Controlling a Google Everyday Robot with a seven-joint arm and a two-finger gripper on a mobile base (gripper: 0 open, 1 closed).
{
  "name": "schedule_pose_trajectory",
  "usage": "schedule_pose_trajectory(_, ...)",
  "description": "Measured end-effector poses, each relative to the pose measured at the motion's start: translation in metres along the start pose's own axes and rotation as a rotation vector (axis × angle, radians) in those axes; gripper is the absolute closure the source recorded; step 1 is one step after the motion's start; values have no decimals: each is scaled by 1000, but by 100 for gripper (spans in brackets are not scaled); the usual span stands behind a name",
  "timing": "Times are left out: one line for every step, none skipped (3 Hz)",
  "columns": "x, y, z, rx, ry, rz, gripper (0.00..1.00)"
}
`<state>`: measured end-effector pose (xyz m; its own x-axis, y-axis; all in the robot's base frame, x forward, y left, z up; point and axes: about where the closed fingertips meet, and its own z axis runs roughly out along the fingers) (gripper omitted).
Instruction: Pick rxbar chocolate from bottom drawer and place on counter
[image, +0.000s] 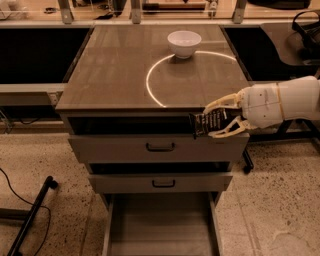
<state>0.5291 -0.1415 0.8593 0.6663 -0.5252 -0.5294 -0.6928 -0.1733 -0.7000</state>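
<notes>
My gripper (212, 121) comes in from the right on a white arm and is shut on the rxbar chocolate (206, 123), a dark wrapper with pale lettering. The bar is held sideways in front of the cabinet, just below the front right edge of the counter (115, 75) and over the top drawer's right end. The counter is glossy grey-brown with a bright curved arc. The bottom drawer (160, 225) is pulled out at the bottom of the view, and its floor shows bare.
A white bowl (184, 43) stands at the back of the counter. Two wider drawers with black handles (160, 147) are partly pulled out above the bottom drawer. A black cable and a stand leg (30, 215) lie on the speckled floor at left.
</notes>
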Motion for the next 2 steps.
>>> schedule_pose_trajectory(2, -29, 5, 23, -5, 17, 100)
schedule_pose_trajectory(6, -80, 8, 67, 17, 33, 100)
